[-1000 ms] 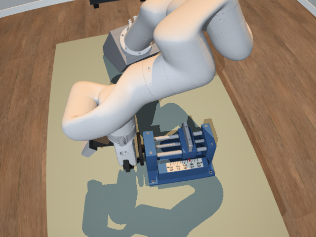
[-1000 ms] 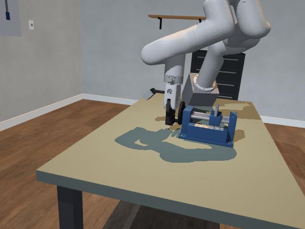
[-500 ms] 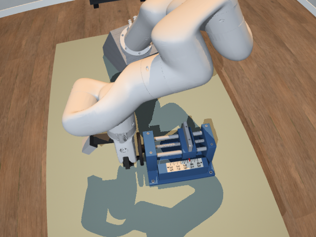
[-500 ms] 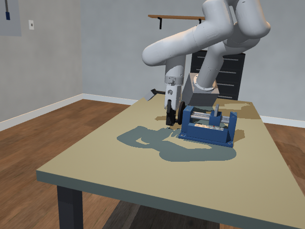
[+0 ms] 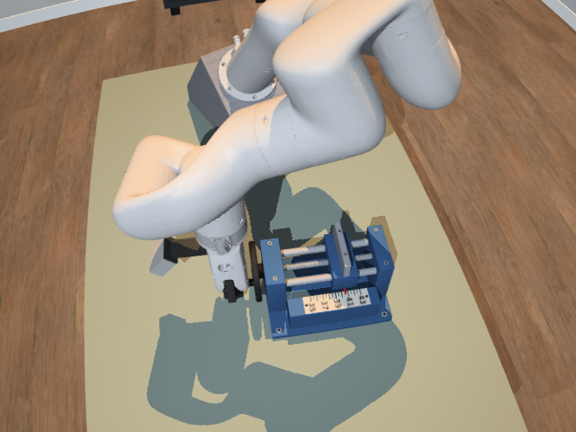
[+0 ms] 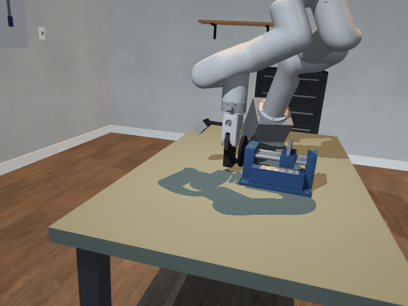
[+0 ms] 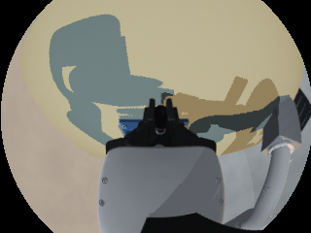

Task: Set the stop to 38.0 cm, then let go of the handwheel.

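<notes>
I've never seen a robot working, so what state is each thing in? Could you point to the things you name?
Jaws: shut on the handle (image 5: pixel 251 282) (image 6: pixel 236 160) (image 7: pixel 160 117).
Wheel (image 5: pixel 253 269) (image 6: pixel 242 151): upright.
Sliding block (image 5: pixel 344 281) (image 6: pixel 287 161): nearer the end away from the wheel.
Red pointer (image 5: pixel 345 291) (image 6: pixel 285 169): past 38.
Drawers (image 6: pixel 306 105): closed.

Spreading out as a tan bench (image 5: pixel 139 112) (image 6: pixel 148 227) (image 7: pixel 194 29), showing grey-green edges and standing on a dark leg (image 6: pixel 94 276) near one corner. Carrying the grey block (image 5: pixel 204 88) (image 6: pixel 269 133) (image 7: pixel 281 123) near one short edge, off the corners. Bearing the blue stop frame (image 5: pixel 325 325) (image 6: pixel 276 179) (image 7: pixel 127 127) upright between the long edges, bolt-marked base plate lying flat. Catching grey-green shadows.
</notes>
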`<state>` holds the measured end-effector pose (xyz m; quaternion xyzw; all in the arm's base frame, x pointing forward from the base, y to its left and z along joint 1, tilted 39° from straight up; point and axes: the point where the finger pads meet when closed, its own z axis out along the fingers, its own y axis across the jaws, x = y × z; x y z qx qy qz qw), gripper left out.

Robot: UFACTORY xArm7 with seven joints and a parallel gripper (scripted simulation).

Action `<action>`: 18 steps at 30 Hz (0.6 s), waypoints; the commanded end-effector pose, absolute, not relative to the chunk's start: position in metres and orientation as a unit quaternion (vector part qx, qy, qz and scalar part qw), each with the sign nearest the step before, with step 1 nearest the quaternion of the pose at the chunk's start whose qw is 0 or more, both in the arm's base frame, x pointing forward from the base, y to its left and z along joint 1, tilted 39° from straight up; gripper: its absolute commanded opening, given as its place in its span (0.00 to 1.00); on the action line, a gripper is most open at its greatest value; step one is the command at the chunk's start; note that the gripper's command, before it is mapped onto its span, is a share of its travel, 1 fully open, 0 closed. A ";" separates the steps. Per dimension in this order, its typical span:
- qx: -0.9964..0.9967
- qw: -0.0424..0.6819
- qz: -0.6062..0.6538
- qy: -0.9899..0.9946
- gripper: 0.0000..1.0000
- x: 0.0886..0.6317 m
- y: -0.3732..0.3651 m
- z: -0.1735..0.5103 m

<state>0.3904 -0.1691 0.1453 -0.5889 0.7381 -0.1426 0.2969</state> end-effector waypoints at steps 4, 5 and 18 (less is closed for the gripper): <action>-0.588 0.297 -0.144 0.738 0.06 0.386 -0.169 0.144; -0.588 0.297 -0.144 0.738 0.06 0.385 -0.169 0.144; -0.588 0.297 -0.144 0.738 0.06 0.381 -0.168 0.142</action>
